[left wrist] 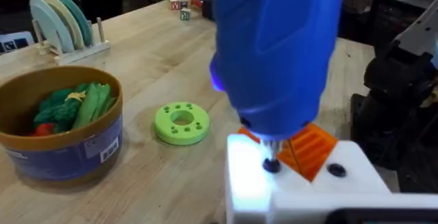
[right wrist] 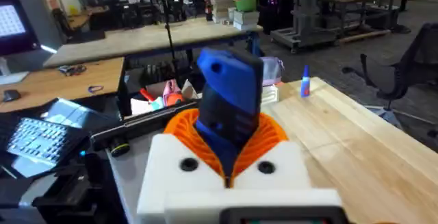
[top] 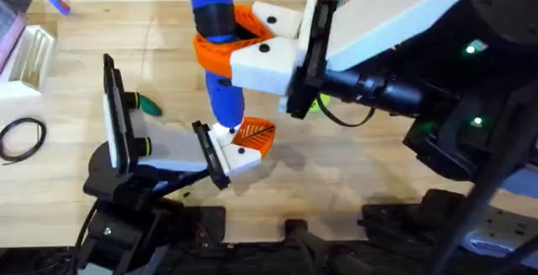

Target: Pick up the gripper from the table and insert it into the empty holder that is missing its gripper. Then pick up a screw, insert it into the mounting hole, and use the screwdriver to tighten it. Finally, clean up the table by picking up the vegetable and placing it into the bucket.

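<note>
Two white fingers with orange ribbed pads on my right gripper clamp the blue screwdriver, which stands upright between them, tip down. In the right wrist view I see its dark middle section wedged between the orange pads. The tip rests on the white gripper, which sits against the holder on one jaw of my left gripper. In the left wrist view the bit meets a screw in the white block, beside its orange finger. I cannot tell whether my left gripper's jaws are open or closed. The bucket stands on the table with green toy food inside, the light green disc near it. The vegetable lies on the wood just right of the upright plate, my left gripper's other jaw.
</note>
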Controlling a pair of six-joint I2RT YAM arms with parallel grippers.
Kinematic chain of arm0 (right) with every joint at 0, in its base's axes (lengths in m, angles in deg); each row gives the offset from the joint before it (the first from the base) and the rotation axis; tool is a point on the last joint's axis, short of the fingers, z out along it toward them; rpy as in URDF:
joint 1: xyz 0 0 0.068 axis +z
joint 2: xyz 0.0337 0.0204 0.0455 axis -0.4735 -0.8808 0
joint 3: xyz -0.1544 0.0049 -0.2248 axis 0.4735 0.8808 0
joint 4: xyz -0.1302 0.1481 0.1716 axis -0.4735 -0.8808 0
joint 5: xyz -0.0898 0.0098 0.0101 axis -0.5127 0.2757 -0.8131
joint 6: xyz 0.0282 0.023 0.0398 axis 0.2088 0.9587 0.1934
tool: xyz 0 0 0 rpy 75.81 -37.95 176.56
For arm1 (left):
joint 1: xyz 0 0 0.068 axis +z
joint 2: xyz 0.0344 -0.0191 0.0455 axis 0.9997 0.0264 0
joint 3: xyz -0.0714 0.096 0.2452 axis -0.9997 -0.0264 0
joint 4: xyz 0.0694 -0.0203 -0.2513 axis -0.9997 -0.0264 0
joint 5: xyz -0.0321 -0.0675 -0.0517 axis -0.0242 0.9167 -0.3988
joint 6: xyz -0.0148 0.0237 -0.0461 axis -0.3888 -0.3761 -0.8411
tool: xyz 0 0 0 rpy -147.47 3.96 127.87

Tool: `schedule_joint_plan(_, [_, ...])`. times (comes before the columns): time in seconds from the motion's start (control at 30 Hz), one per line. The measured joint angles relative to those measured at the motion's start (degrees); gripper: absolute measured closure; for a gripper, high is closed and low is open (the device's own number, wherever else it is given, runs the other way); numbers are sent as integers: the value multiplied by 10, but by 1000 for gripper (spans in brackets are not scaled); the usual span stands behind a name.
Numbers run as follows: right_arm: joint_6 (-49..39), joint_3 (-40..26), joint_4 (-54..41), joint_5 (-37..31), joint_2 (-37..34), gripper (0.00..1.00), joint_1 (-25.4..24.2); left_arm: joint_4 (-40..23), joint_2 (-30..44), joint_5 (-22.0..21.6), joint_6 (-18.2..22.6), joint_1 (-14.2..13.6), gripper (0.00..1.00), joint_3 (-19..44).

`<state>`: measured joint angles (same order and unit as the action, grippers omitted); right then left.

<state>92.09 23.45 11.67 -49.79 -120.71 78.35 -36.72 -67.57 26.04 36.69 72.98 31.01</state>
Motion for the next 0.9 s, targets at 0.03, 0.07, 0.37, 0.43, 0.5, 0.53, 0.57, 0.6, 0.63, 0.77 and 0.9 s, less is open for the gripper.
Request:
schedule_joint_plan(0.03, [0,0,0,-1,0,980,0,0,0,0,0,0,997,0])
schedule_joint_plan(0.07, [0,0,-1,-1,0,980,0,0,0,0,0,0,997,0])
schedule_joint_plan(0.37, [0,0,-2,-1,0,980,0,0,0,0,-1,0,997,0])
schedule_joint_plan(0.43, [0,0,-2,-1,0,980,0,0,0,0,-1,0,997,0])
schedule_joint_plan(0.5, [0,0,-2,-1,0,980,0,0,0,0,-1,0,997,0])
schedule_joint_plan(0.53, [0,0,-2,-1,0,980,0,0,0,0,-1,0,997,0])
schedule_joint_plan(0.57, [0,0,-2,-1,0,980,0,0,0,0,-1,0,997,0])
schedule_joint_plan(0.6, [0,0,-1,-1,0,980,0,0,0,0,0,0,997,0])
schedule_joint_plan(0.63, [1,0,2,-1,0,980,0,0,0,0,0,0,997,0])
schedule_joint_plan(0.77, [2,0,11,4,0,981,-5,1,0,-1,1,0,997,0])
schedule_joint_plan(0.9, [2,0,12,7,0,981,-7,2,0,-5,1,0,997,0])
